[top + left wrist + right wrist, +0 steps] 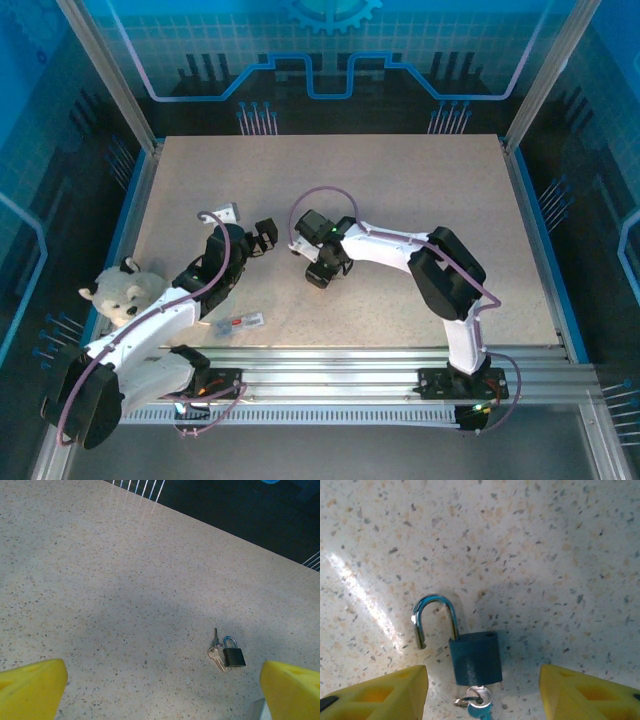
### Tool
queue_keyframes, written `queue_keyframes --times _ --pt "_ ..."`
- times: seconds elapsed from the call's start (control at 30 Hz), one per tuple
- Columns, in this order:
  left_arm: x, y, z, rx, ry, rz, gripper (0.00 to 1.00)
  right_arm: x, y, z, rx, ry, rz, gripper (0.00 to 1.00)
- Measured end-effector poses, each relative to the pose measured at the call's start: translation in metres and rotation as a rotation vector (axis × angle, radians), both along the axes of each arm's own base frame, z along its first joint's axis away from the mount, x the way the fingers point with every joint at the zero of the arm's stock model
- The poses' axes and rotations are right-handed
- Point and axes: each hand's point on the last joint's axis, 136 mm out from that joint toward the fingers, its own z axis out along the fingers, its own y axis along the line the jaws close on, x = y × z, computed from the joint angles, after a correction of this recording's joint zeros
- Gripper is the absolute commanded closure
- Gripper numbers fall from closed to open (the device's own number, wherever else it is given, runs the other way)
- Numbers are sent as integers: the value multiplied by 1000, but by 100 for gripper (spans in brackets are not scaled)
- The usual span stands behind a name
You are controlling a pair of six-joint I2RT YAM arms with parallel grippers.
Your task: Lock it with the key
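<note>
The padlock (476,662) is lying on the tabletop (545,555) near its middle, shackle (435,611) open, keys (475,700) at its base; the right hand (482,692) is hanging over it, spread apart; the left hand (160,690) is gaping wide.

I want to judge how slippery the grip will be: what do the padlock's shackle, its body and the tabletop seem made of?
Shackle: polished steel by the look, bright mirror-like glints. Padlock body: dark, matte, faintly textured; painted metal or a plastic cover, hard to say. Tabletop: pale speckled stone-like laminate or composite, semi-glossy, showing a light streak.
</note>
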Motion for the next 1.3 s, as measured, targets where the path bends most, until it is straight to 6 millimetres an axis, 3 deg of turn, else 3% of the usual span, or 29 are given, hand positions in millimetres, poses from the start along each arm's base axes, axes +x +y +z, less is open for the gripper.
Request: queue_keyframes --times 0.27,0.63,1.3 --pt "0 0 0 0 0 0 1 7 -7 -6 -6 12 -23 43" --pt "0 0 0 0 0 0 1 1 -3 -12 7 49 -13 44" --pt "1 0 2 -3 -6 0 1 2 -2 -15 39 99 -43 57"
